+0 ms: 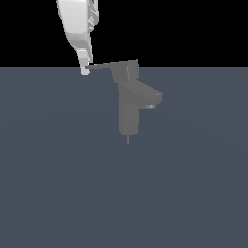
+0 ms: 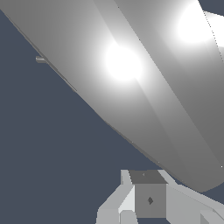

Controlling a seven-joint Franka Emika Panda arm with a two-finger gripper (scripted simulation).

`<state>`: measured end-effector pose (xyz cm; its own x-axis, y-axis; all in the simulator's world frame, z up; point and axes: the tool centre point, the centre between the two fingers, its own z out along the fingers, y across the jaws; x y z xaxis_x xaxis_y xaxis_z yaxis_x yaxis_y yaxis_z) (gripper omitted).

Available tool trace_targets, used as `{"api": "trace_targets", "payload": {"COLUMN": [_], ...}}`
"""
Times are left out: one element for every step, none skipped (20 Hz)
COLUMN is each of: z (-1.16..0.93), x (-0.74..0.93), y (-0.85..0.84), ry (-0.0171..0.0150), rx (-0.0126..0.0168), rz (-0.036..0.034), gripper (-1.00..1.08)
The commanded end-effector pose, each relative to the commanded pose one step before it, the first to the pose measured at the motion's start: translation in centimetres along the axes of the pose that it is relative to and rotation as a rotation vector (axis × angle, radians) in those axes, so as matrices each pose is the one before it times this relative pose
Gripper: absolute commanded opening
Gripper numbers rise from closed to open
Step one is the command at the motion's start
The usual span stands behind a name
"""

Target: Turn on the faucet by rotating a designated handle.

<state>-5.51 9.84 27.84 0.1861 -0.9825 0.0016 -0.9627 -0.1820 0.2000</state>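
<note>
Exterior view: grey faucet (image 1: 129, 114) stands mid-floor (image 1: 58, 184), spout pointing right. Its handle (image 1: 118, 68) reaches left; white gripper (image 1: 85, 70) sits at the blade's thin tip, apparently touching. Can't tell how wide the jaws are. Wrist view mostly filled by handle (image 2: 144, 87).

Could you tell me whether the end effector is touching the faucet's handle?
Cannot tell: in the exterior view the end effector meets the handle tip, but depth is unclear.

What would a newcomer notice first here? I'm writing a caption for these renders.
The grey faucet stands alone mid-scene on the flat blue-grey floor. At the exterior view's upper left, the white gripper meets the tip of the thin handle. The wrist view is filled by a glaring grey surface.
</note>
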Motion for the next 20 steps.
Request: {"api": "trace_targets", "payload": {"z": [-0.082,-0.023,-0.006,-0.031,-0.006,-0.024,-0.006,-0.024,-0.007,-0.024,-0.008,-0.025,-0.008,-0.032,-0.009,-0.026,-0.01,-0.01,-0.034,-0.011], "x": [1.021,0.268,0.272,0.27,0.275,0.274,0.278,0.277,0.281,0.28,0.284,0.282,0.286,0.284,0.289,0.288,0.292,0.293,0.292,0.297], "y": [0.856,0.318,0.304,0.327,0.307,0.324,0.31,0.327,0.313,0.329,0.315,0.332,0.318,0.341,0.32,0.337,0.323,0.324,0.347,0.326], "ry": [0.00045,-0.00016,0.0,-0.00023,0.0,-0.00016,0.0,-0.00015,0.0,-0.00015,0.0,-0.00014,0.0,-0.00019,0.0,-0.00013,0.0,0.0,-0.00016,0.0], "rx": [-0.00125,0.00041,0.0,0.00058,0.0,0.00041,0.0,0.00042,0.0,0.00042,0.0,0.00042,0.0,0.0006,0.0,0.00043,0.0,0.0,0.00063,0.0], "rz": [0.00679,-0.00021,0.0,-0.0003,0.0,-0.00021,0.0,-0.0002,0.0,-0.0002,0.0,-0.0002,0.0,-0.00027,0.0,-0.00018,0.0,0.0,-0.00024,0.0], "gripper": [-1.0,-1.0,-1.0,-1.0,-1.0,-1.0,-1.0,-1.0,-1.0,-1.0,-1.0,-1.0,-1.0,-1.0,-1.0,-1.0,-1.0,-1.0,-1.0,-1.0]}}
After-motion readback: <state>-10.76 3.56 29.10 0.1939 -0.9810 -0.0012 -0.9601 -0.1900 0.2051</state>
